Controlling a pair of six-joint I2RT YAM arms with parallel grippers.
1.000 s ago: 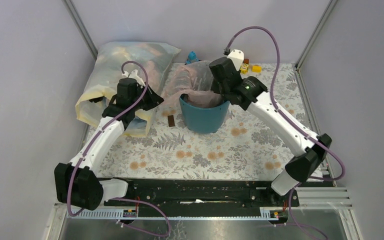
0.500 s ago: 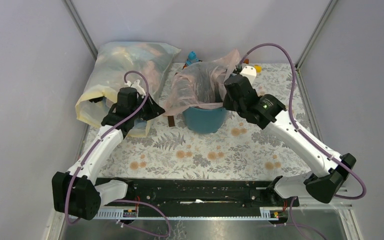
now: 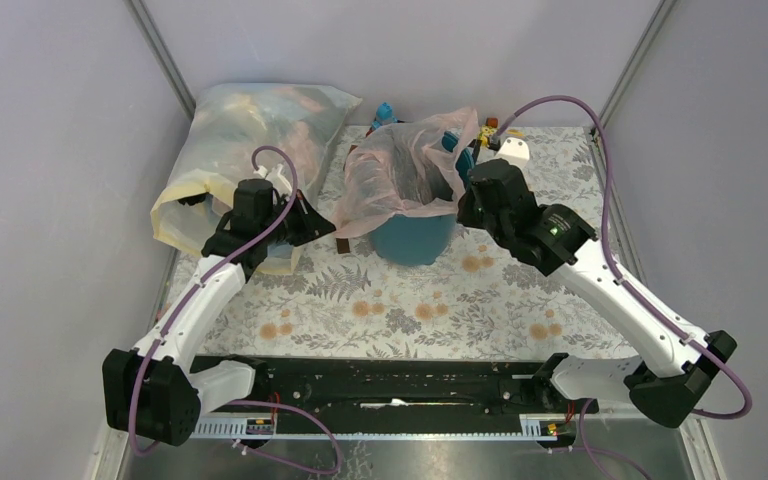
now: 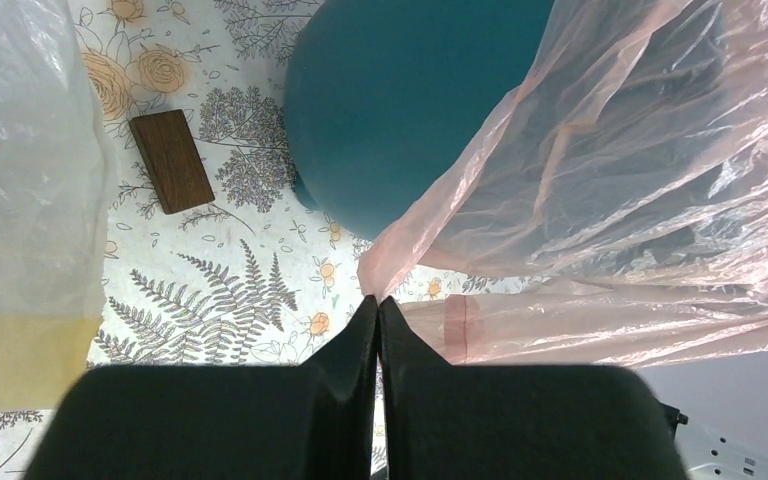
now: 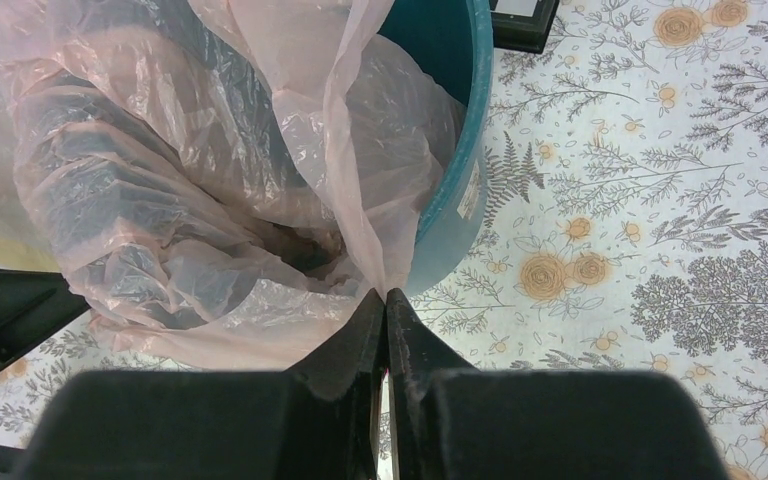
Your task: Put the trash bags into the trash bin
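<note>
From above, the trash bag (image 3: 400, 170) sat billowed in the trash bin (image 3: 410, 243), its mouth stretched between left claw (image 3: 315, 218) and right claw (image 3: 463, 205) — seating step, judged half done. Left wrist view: claw pressed together on the bag's corner; a brown block (image 4: 171, 160) and yellowish sack (image 4: 20, 150) crowded that side. Right wrist view: claw pinched a fold beside the rim. Next move likely called for drawing both edges down over the rim.
</note>
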